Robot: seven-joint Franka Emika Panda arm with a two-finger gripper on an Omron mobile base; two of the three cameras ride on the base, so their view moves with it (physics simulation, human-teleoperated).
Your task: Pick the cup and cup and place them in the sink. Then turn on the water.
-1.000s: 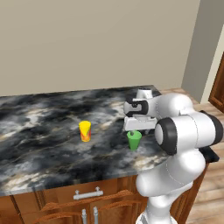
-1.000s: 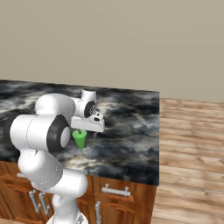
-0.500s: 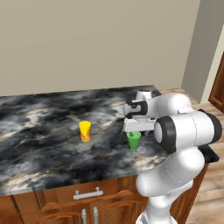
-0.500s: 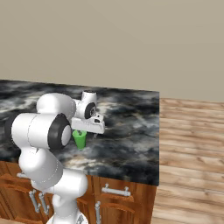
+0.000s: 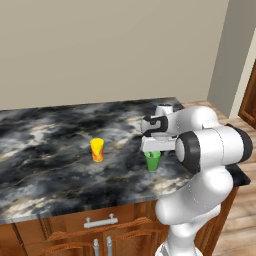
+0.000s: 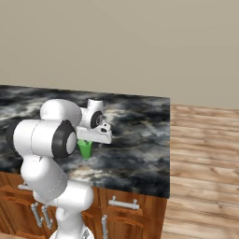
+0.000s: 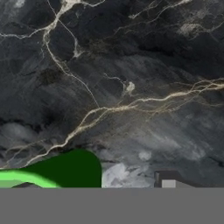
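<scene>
Dark marble counter (image 5: 45, 145) meets a beige wall; wood floor (image 6: 205, 154) beside it. Left base view adds a yellow cup (image 5: 97, 150) near the green cup (image 5: 152, 160), under the gripper (image 5: 152, 151); grip state cannot be told.

My hand sits low over the green cup (image 6: 85, 148), which stands upright on the marble desk (image 6: 140, 140) near its front edge; one of my fingers shows beside the cup.

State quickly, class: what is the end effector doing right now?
End effector: down around the green cup; whether the jaws have gripped it cannot be told.
</scene>
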